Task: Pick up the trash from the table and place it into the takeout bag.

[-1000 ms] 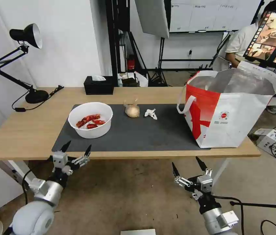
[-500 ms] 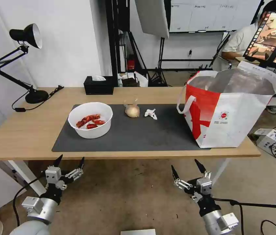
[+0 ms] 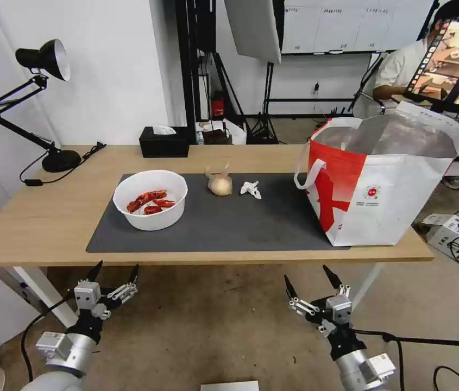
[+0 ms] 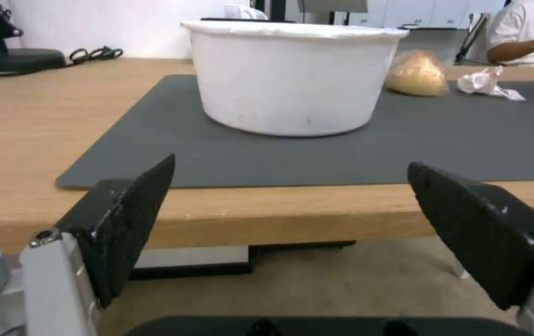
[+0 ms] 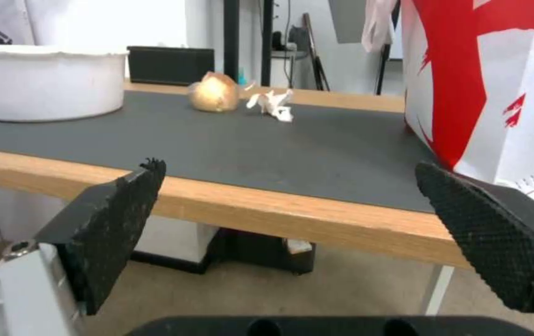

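On the table (image 3: 50, 217), a dark grey mat (image 3: 224, 222) carries a white bowl (image 3: 150, 200) (image 4: 289, 77) (image 5: 43, 79) of red crayfish shells, a small knotted clear bag (image 3: 220, 183) (image 4: 418, 73) (image 5: 215, 92) and a crumpled white tissue (image 3: 250, 189) (image 4: 486, 84) (image 5: 272, 103). The white-and-red takeout bag (image 3: 387, 179) (image 5: 491, 88) stands open at the mat's right end. My left gripper (image 3: 115, 270) (image 4: 289, 233) hangs open below the table's front edge, in front of the bowl. My right gripper (image 3: 309, 279) (image 5: 292, 238) is open too, below the front edge left of the bag.
A black tissue box (image 3: 164, 142) sits at the table's back edge, and a black desk lamp (image 3: 39, 103) with its cable stands at the back left. A light stand and a white box (image 3: 452, 233) are on the floor to the right.
My left gripper has dropped from the table's front edge to below it, still open. The right gripper has barely moved.
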{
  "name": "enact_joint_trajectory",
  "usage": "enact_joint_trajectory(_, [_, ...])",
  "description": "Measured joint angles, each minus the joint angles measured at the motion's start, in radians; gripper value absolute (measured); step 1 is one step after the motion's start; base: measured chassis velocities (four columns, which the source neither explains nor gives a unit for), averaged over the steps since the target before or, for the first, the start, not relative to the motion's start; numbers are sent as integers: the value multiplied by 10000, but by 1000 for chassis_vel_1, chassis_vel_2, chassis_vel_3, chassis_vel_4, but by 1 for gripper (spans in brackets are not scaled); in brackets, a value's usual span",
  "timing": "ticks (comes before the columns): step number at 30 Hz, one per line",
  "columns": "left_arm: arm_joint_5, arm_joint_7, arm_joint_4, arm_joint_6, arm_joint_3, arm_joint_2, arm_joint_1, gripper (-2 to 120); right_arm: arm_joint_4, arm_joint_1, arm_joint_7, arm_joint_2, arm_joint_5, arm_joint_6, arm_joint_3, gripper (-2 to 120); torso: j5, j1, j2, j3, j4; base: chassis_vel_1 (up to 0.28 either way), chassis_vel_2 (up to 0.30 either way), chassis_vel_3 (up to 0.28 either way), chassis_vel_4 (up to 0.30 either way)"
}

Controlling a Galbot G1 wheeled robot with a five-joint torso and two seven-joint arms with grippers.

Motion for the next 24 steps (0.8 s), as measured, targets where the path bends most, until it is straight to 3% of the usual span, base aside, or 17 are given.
enact_joint_trajectory(12, [-38,10,-22,46,-28,-19,-76,100,51,165,-4,-353,216,-158,-179,100,1,0,-1,0,-1,0,0,0,0])
enact_joint_trajectory(24, [-48,38,-46,182,7,-92,-134,100,198,2399,154,-2458,2312,-995,-1250,100,1,1,-1,1,0,0,0,0,0])
